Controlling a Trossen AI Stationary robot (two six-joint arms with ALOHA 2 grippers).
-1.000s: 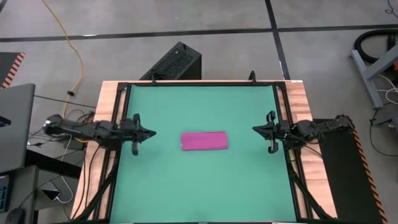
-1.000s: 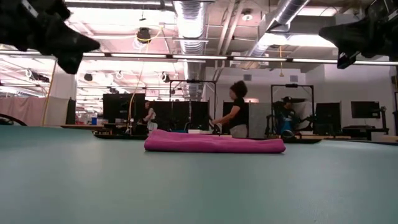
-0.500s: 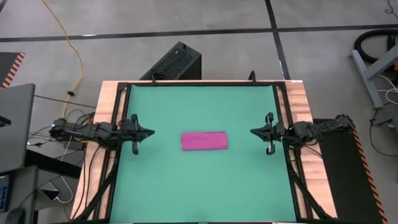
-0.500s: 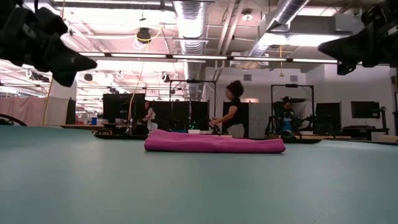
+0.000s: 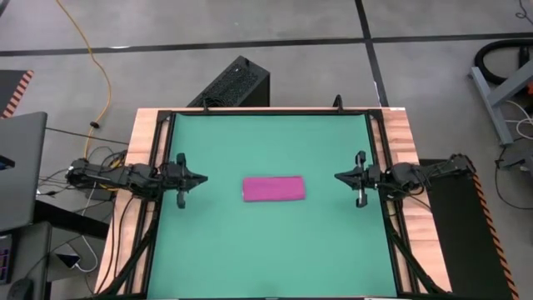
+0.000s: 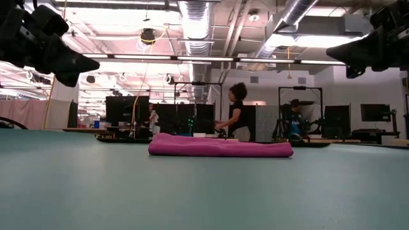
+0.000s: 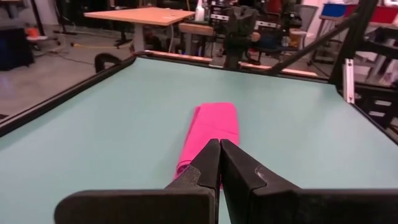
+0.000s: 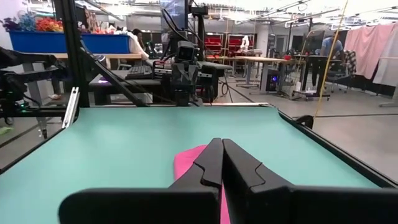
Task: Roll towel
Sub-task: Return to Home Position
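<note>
- Left gripper [image 5: 201,177]: fingers pressed together, empty, held above the left side of the mat [image 5: 266,250], tip pointing towards the towel [image 5: 273,188].
- Right gripper [image 5: 338,176]: also closed and empty, above the mat's right side, facing the left one.
- Towel: a rolled pink bundle lying mid-mat between both grippers, well apart from each.
- People [image 6: 238,115] stand in the room behind.

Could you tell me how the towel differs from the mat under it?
The towel is magenta; the mat is green. The towel covers a small patch mid-mat; the mat spans most of the table. The towel is bundled thick, a low hump; the mat lies flat. Both look rectangular from above. The left gripper and right gripper hang shut at the mat's sides.
</note>
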